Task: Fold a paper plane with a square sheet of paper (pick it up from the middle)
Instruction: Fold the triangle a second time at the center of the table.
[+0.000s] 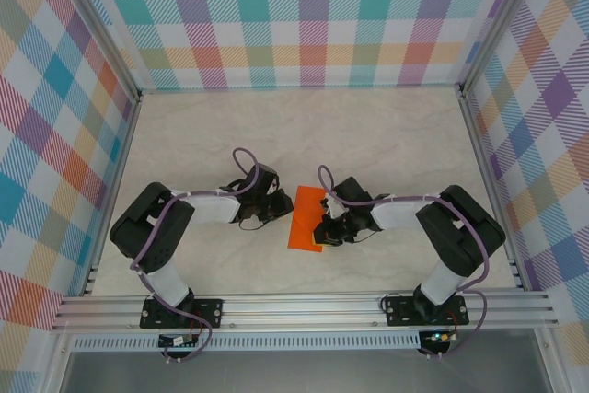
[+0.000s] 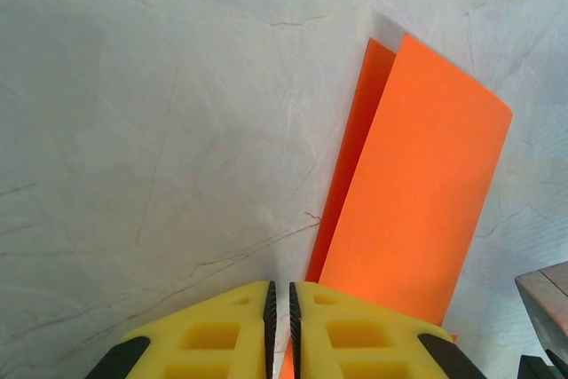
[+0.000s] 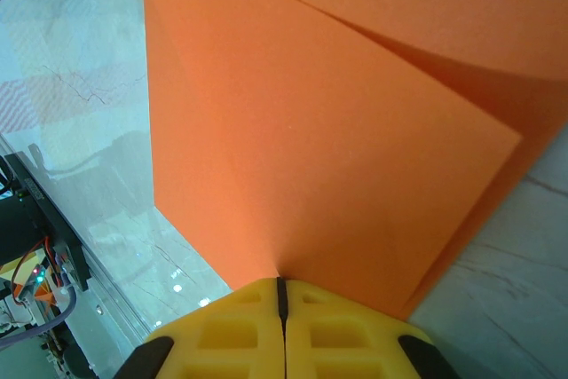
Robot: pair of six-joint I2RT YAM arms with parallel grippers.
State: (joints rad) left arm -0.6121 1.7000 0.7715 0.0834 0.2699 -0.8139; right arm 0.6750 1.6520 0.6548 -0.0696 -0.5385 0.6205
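— Now, item one: thin bright orange paper sheet (image 1: 306, 218) (image 2: 417, 193) (image 3: 311, 148)?
— Folded double, on the pale marbled table (image 1: 386, 135), between both grippers.
— Right gripper (image 1: 324, 227) (image 3: 281, 295)?
— Clamped on the sheet's edge.
— Left gripper (image 1: 274, 209) (image 2: 280, 308)?
— Fingers closed to a slit; the sheet is just ahead, rightward.

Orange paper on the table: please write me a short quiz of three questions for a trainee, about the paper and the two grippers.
1. True or false: the orange paper lies as a single unfolded layer.
2. What is the right gripper shut on? A) nothing B) the paper C) a cable
3. Fill in: seen from above, the paper lies ____ the left gripper and the right gripper.
Key: 1 false; 2 B; 3 between.
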